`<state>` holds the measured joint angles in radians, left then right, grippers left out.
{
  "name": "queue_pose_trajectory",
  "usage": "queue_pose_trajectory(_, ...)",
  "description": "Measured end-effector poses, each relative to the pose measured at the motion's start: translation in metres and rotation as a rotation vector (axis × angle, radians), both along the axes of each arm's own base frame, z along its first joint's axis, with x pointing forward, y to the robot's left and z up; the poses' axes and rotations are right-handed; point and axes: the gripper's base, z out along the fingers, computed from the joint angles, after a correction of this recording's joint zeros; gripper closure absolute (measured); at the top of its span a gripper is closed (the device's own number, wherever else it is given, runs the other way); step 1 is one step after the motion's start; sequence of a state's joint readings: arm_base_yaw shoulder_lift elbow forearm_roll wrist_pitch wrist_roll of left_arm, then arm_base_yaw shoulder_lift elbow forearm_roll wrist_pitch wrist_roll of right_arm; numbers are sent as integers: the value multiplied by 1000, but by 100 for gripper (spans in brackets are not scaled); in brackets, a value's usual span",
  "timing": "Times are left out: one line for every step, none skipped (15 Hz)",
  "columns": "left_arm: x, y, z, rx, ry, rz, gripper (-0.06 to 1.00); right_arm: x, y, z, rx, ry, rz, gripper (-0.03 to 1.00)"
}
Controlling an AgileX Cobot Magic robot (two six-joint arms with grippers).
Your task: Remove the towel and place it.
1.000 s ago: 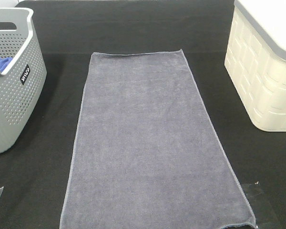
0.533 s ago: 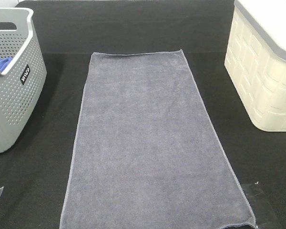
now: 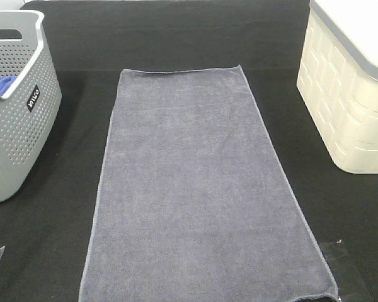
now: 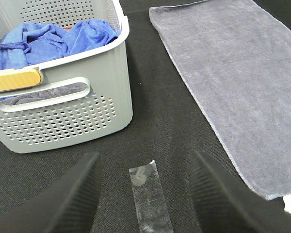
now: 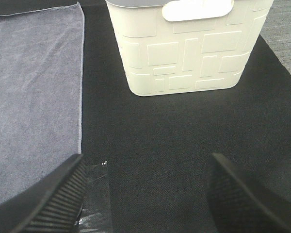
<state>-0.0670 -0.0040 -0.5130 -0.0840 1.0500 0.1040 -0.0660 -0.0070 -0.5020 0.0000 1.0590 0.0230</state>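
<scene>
The slate grey-blue towel (image 3: pixel 198 182) lies spread flat and lengthwise on the black table, between the two baskets. It also shows in the left wrist view (image 4: pixel 237 82) and the right wrist view (image 5: pixel 31 82). My left gripper (image 4: pixel 143 194) is open and empty, well above the table in front of the grey basket, apart from the towel. My right gripper (image 5: pixel 145 194) is open and empty, over bare table beside the towel's edge. Neither gripper shows in the exterior high view.
A grey perforated basket (image 3: pixel 16 126) stands at the left and holds a bright blue cloth (image 4: pixel 48 41). A cream basket (image 3: pixel 349 94) stands at the right, also in the right wrist view (image 5: pixel 184 48). Clear tape strips (image 4: pixel 148 196) lie on the table.
</scene>
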Motion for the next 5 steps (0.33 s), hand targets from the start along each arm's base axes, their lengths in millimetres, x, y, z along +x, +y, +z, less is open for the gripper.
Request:
queue_pose_trajectory(0,0,0,0,0,0,41,0,0,0,0,0,0,31)
queue_pose_trajectory(0,0,0,0,0,0,41,0,0,0,0,0,0,31)
queue_pose_trajectory(0,0,0,0,0,0,41,0,0,0,0,0,0,31)
queue_pose_trajectory(0,0,0,0,0,0,41,0,0,0,0,0,0,31)
queue_pose_trajectory(0,0,0,0,0,0,41,0,0,0,0,0,0,31)
